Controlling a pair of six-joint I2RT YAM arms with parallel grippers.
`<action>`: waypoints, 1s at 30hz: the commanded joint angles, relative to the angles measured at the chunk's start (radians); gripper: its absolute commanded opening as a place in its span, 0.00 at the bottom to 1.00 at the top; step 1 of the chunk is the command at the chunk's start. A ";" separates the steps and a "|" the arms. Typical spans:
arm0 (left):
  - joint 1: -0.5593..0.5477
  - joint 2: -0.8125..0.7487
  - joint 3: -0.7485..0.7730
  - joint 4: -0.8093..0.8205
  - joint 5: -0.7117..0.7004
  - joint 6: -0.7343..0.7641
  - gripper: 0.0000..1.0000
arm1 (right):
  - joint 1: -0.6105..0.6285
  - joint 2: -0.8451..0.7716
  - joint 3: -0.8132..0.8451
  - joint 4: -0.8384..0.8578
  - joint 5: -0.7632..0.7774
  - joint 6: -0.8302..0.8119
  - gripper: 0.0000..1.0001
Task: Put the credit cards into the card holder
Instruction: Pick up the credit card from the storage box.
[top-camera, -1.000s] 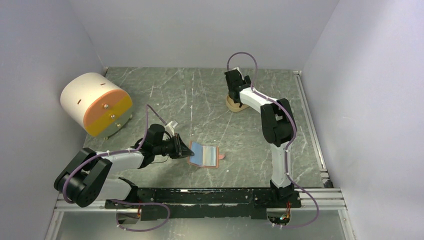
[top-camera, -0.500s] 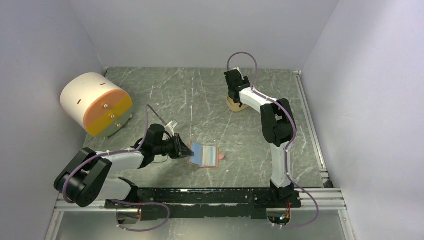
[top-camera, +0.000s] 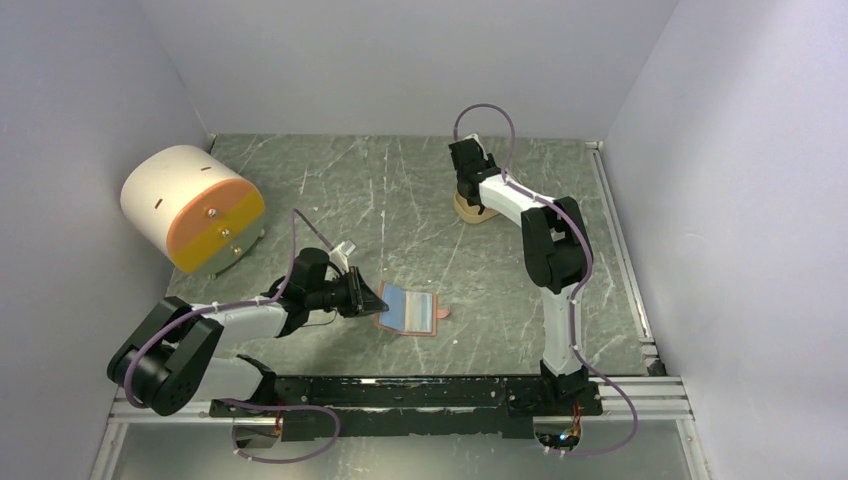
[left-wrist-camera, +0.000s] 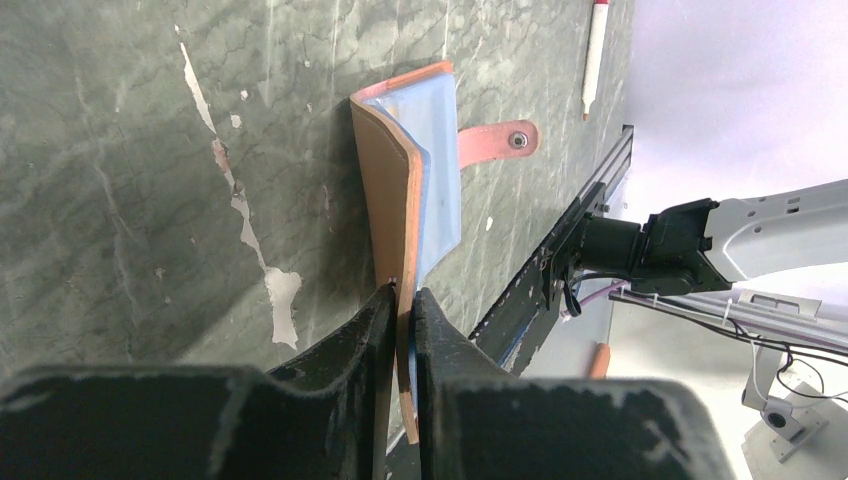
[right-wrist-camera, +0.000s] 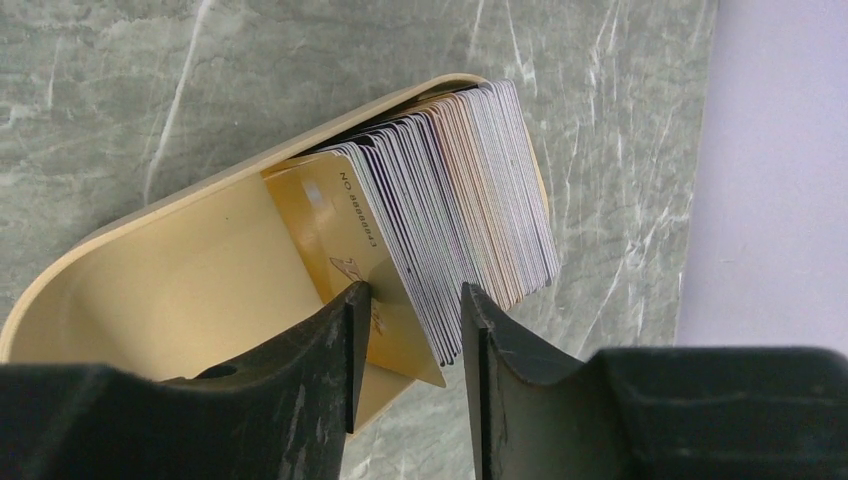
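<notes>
Gold front credit card (right-wrist-camera: 322, 218) bears embossed characters large enough to make out.

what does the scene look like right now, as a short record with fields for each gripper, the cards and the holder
left gripper: shut on one flap of the card holder, flap raised on edge
card holder: open, other half lies flat, light blue inside
right gripper: at the beige tray, jaws either side of the front few cards; grip not clear
credit cards: stack on edge, leaning, at one end of the tray
drum: white and orange, far left, apart from both arms
</notes>
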 joint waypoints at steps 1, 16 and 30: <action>-0.003 -0.012 -0.004 0.034 0.024 0.003 0.17 | -0.015 -0.037 0.041 -0.004 -0.003 -0.002 0.40; -0.005 -0.004 0.000 0.046 0.027 -0.003 0.18 | -0.017 -0.027 0.124 -0.143 -0.095 0.042 0.19; -0.006 -0.019 0.024 -0.046 -0.029 -0.026 0.14 | -0.009 -0.268 -0.017 -0.267 -0.379 0.195 0.00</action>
